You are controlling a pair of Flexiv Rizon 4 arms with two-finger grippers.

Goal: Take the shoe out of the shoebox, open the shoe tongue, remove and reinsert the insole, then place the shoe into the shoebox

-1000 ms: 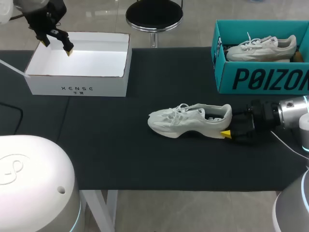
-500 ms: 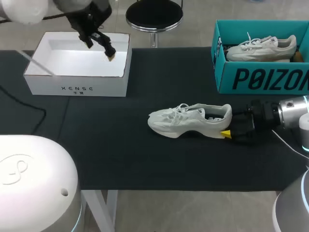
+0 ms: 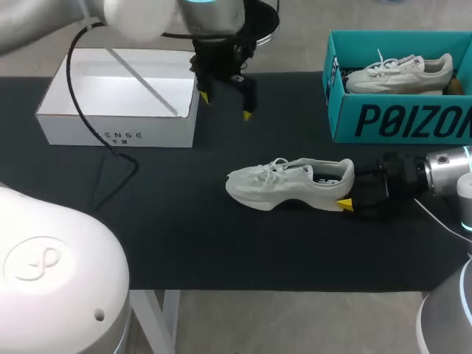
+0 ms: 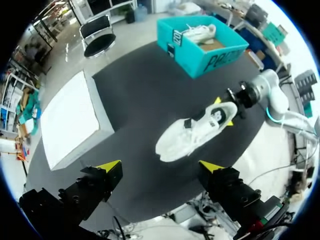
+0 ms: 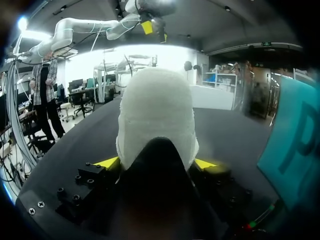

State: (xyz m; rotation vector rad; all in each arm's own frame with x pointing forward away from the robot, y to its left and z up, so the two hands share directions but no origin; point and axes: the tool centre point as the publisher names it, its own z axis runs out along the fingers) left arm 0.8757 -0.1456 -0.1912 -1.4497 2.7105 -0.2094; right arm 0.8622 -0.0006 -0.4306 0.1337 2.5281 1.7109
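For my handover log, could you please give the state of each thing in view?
White mesh sneaker: upright on black table, heel gripped.
Right tool: shut on sneaker's heel.
Left tool: open, empty, above table.
Teal cardboard shoebox: open, holds second white sneaker.
White cardboard box: open, nothing seen inside.

Robotics lab, left arm [image 3: 144, 16] and right arm [image 3: 446, 168] at one black-covered work table [image 3: 184, 243]

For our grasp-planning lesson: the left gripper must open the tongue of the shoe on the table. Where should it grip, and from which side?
Probably the top edge of the tongue, behind the laces, from above. The shoe stands upright, opening upward, and the right gripper clamps its heel, leaving the top free for the open left gripper.
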